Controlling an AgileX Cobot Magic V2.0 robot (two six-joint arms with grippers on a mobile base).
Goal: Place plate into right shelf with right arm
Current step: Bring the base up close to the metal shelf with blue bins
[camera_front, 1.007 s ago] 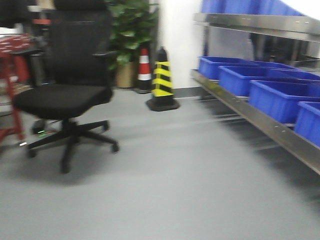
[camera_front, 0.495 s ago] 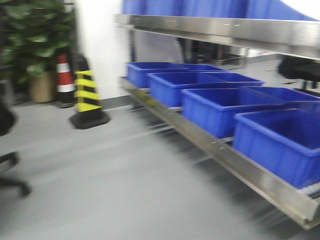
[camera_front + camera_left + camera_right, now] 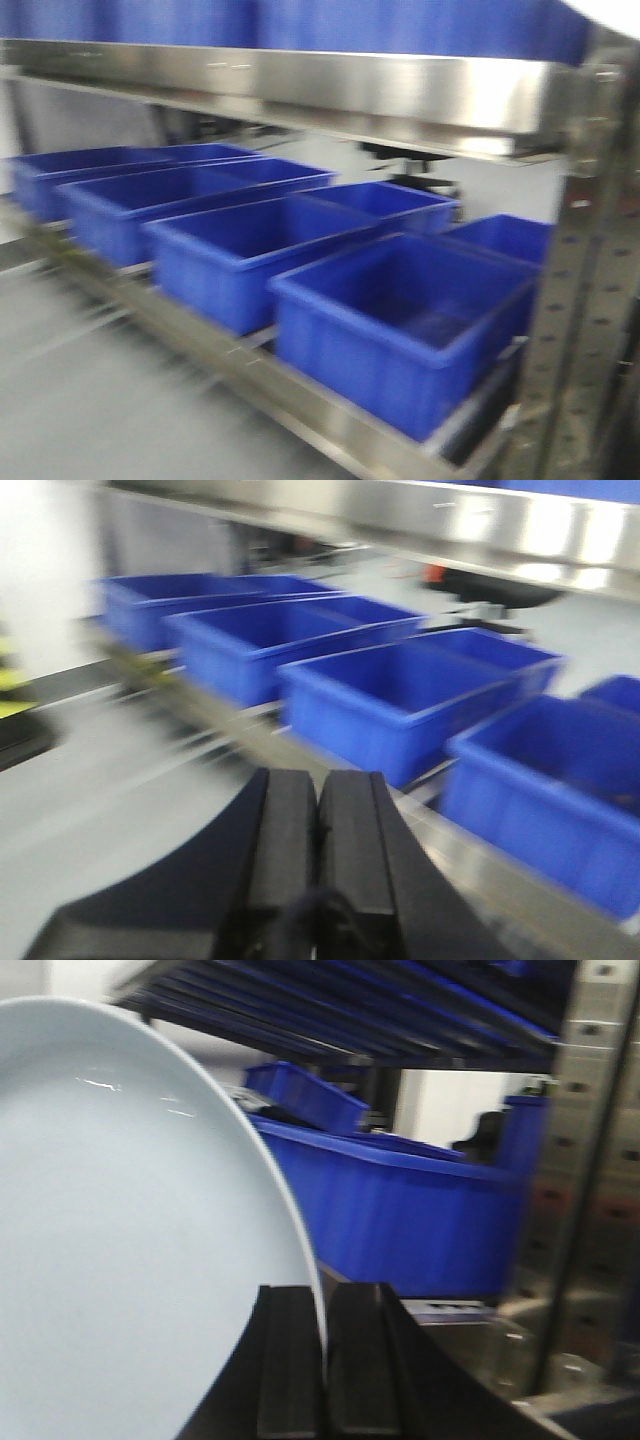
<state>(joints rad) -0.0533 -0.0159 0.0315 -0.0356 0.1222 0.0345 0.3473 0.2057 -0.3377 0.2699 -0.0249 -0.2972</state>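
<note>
Pinching the plate (image 3: 130, 1240) by its rim, the right tool (image 3: 323, 1360) is holding it at nine o'clock, with blue bins (image 3: 400, 1220) of the right shelf (image 3: 380, 95) at three o'clock, while the left tool (image 3: 318, 850) is hanging clenched, empty.

The front-facing view looks at the right shelf (image 3: 400, 95) from close in, level with the gap between its lower and upper tiers. It is angled along the shelf's front, so the row of blue bins (image 3: 400, 330) recedes to the left and a perforated upright (image 3: 585, 300) fills the right edge.

The left wrist view sits just behind the left tool (image 3: 317, 810) — its pressed-together fingers fill the bottom centre — and faces the same row from a little farther off the shelf, with floor showing at left.

The right wrist view looks along the right tool (image 3: 325, 1320), past the plate (image 3: 120, 1240) it grips, very near the shelf at bin height.

All three views share the bins and the upper tier.
</note>
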